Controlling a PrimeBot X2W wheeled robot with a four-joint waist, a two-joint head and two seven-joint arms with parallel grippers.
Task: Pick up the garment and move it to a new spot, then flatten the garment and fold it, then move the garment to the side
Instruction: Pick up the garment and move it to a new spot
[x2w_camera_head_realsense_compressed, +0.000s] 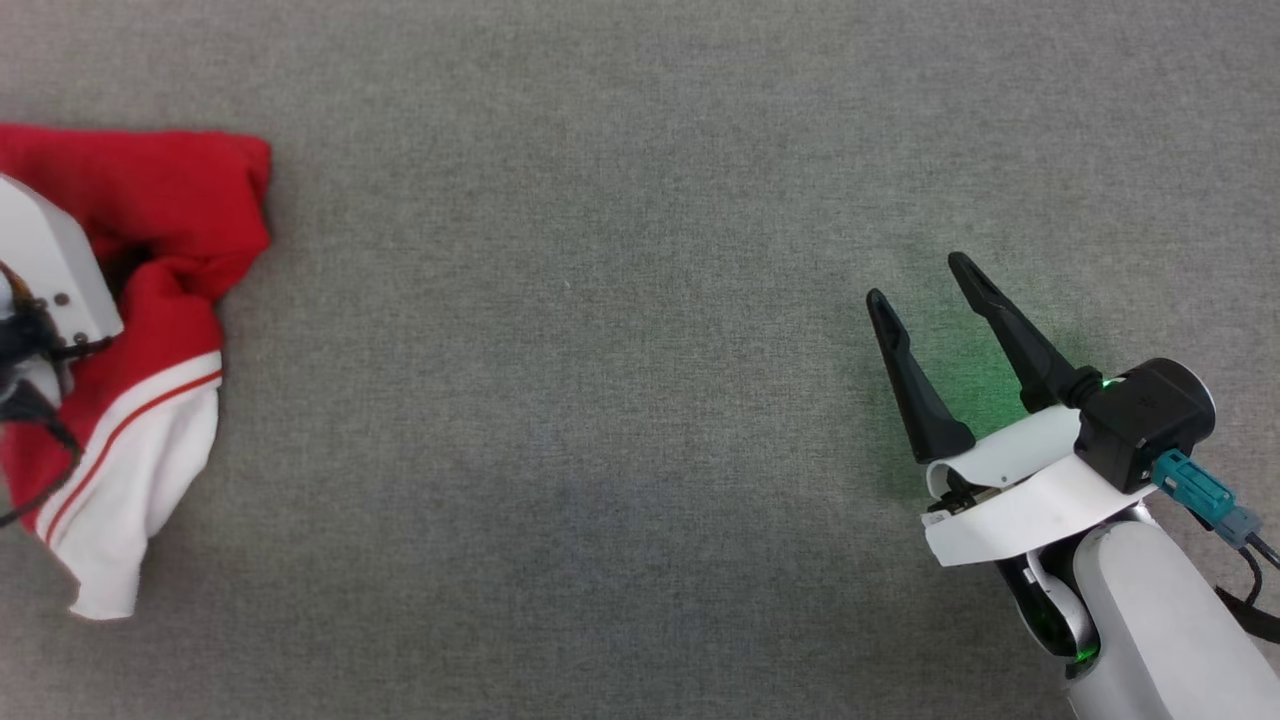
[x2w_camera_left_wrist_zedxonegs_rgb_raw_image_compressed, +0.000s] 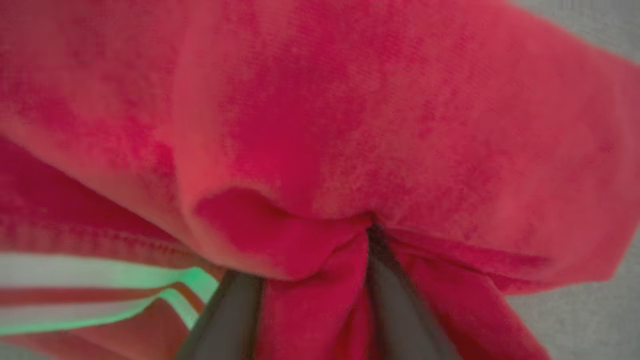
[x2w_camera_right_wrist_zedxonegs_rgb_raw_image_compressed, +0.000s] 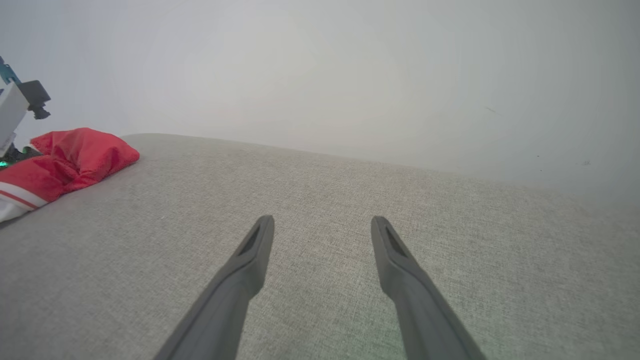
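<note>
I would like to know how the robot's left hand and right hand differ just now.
The left hand has a fold of the red jersey with white-and-red striped trim between its fingers, grip unclear; the right hand is open and empty. The left hand is at the jersey; the right hand is well away from it, over the grey fabric surface. Both have two long dark fingers.

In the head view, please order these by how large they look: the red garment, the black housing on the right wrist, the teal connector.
1. garment, though the picture's left edge cuts it
2. black housing
3. teal connector
</note>
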